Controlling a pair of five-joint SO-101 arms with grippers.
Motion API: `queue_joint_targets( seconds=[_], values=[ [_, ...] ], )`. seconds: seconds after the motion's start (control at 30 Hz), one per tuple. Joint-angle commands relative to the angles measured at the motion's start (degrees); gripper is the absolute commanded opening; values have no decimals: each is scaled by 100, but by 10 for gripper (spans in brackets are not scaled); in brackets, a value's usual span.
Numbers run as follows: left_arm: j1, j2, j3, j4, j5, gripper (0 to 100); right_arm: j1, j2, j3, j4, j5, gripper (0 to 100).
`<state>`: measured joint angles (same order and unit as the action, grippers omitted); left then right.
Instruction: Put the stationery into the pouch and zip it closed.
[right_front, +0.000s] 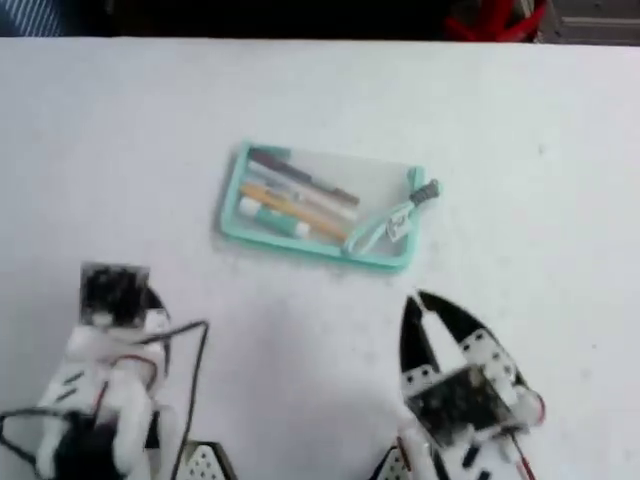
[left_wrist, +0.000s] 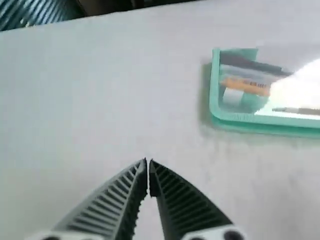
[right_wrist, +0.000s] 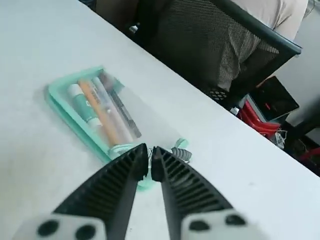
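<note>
Left wrist view first; how do the jaws stand?

Left gripper (left_wrist: 148, 167) has its ribbed jaws pressed together, tip against tip, with nothing between them; it hangs over the bare white table (left_wrist: 75, 100), well apart from the pouch (left_wrist: 216, 85), off one short end of it.

And the other arm?

Right gripper (right_wrist: 150, 156) is likewise closed on nothing, with only a hairline between the ribbed faces; in the high view the right gripper (right_front: 416, 300) points at the pouch (right_front: 310, 250) from near the corner that carries the zipper pull (right_front: 425, 192), close but not touching.

Where is the stationery?

Inside the pouch, seen through its clear face; an orange pen (right_front: 295, 210) lies lengthwise, a dark pen (right_front: 300, 175) lies beside it toward the pouch's far long edge, and a green-and-white stick (right_front: 270, 213) lies at the end away from the pull.

Is it zipped?

Grey pull with its cord sits at one corner of the pouch, just past the teal edge; whether the teeth are closed I cannot tell.

Anything beyond the pouch?

Black mesh chair (right_wrist: 210, 45), past the table's far edge, well apart from the pouch.
</note>
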<state>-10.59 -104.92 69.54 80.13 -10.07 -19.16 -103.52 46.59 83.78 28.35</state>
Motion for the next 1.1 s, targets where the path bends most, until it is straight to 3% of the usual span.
queue_joint_targets(
  seconds=[0.0,0.2,0.37,0.57,0.8,1.07],
  values=[
    [-57,22,888,-782,70,24,-57,31,686,-673,185,21],
    [-57,22,2031,-1846,18,24,-13,31,2242,-2009,352,18],
    [-57,22,2752,-2391,9,24,136,31,3253,-2800,-501,18],
    [-48,31,2743,-1811,18,24,998,31,3991,-3213,-1591,20],
    [-48,31,2734,-1011,53,24,1059,31,4352,-2738,-1574,21],
    [-48,31,2734,-642,62,24,1235,40,5029,-2563,-1574,21]
  ],
)
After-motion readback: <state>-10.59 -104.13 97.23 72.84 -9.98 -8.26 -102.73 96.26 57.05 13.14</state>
